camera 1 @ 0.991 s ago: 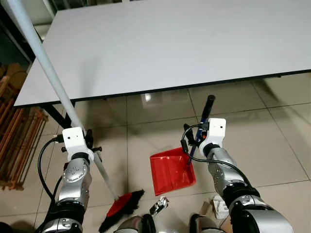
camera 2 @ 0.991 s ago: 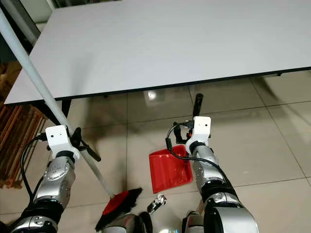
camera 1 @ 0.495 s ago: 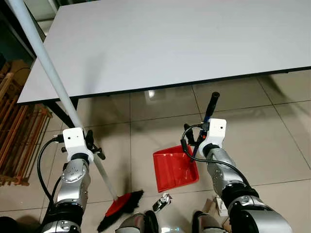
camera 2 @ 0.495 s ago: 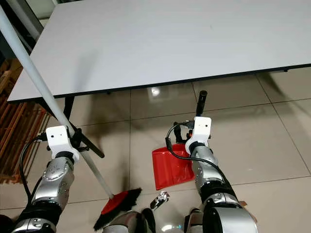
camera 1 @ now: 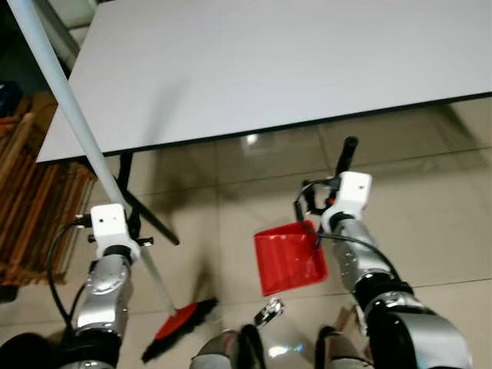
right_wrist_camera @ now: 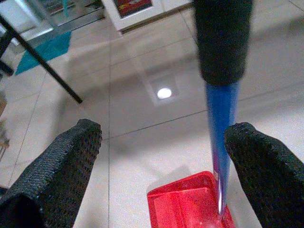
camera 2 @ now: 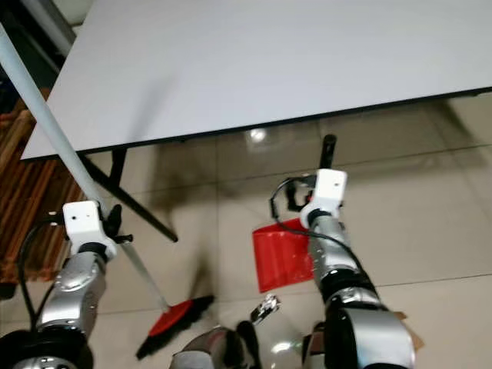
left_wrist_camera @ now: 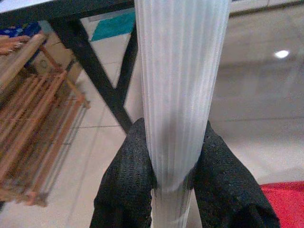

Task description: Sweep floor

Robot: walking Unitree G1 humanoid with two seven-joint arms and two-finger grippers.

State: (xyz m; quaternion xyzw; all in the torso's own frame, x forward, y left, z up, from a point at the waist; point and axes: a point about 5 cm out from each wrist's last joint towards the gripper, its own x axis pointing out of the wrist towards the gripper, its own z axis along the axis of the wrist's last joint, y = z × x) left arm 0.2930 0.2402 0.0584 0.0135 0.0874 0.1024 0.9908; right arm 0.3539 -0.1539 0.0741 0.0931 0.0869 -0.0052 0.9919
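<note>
A long white broom pole (camera 1: 77, 123) slants from the upper left down to a red and black broom head (camera 1: 178, 329) on the tiled floor by my feet. My left gripper (left_wrist_camera: 173, 161) is shut on this pole, with the black fingers (left_wrist_camera: 128, 175) pressed on both sides. A red dustpan (camera 1: 288, 257) rests on the floor ahead of my right arm. Its blue handle with a black grip (right_wrist_camera: 222, 42) stands upright. My right gripper (right_wrist_camera: 163, 130) is open around the handle, which stands close to one finger (right_wrist_camera: 259, 161).
A large white table (camera 1: 269, 61) with black legs (camera 1: 142, 211) spans the view ahead, its edge over the floor just beyond the dustpan. A wooden slatted rack (camera 1: 31, 200) stands at the left. A scrap of cardboard (camera 2: 403, 334) lies by my right foot.
The whole view has shifted, so the camera moved. Both arms keep the same places relative to the broom and dustpan.
</note>
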